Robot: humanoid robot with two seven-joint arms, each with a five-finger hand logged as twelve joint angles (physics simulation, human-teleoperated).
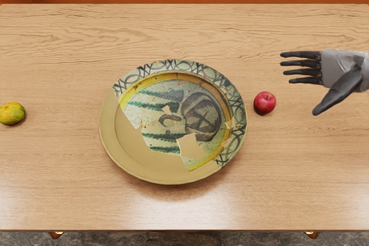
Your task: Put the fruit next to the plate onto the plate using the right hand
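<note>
Red apple (264, 102) sits just beside the plate (115, 136), toward the right edge of the table (184, 33). Right hand (327, 75) is open nearby, holding nothing. A clumsy poke could roll the apple away.

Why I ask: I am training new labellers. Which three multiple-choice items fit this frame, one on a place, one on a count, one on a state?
1. Where is the red apple relative to the plate?
A) on it
B) right of it, apart
C) left of it

2. How many fruits lie on the table?
A) two
B) one
C) three

3. What is the right hand doing?
A) gripping the apple
B) pressing on the plate
C) open, holding nothing

Answers:
1 B: the apple sits on bare wood off the plate's right rim.
2 A: the apple, plus a yellow-green fruit near the left edge.
3 C: its fingers are spread, up and right of the apple.
</note>
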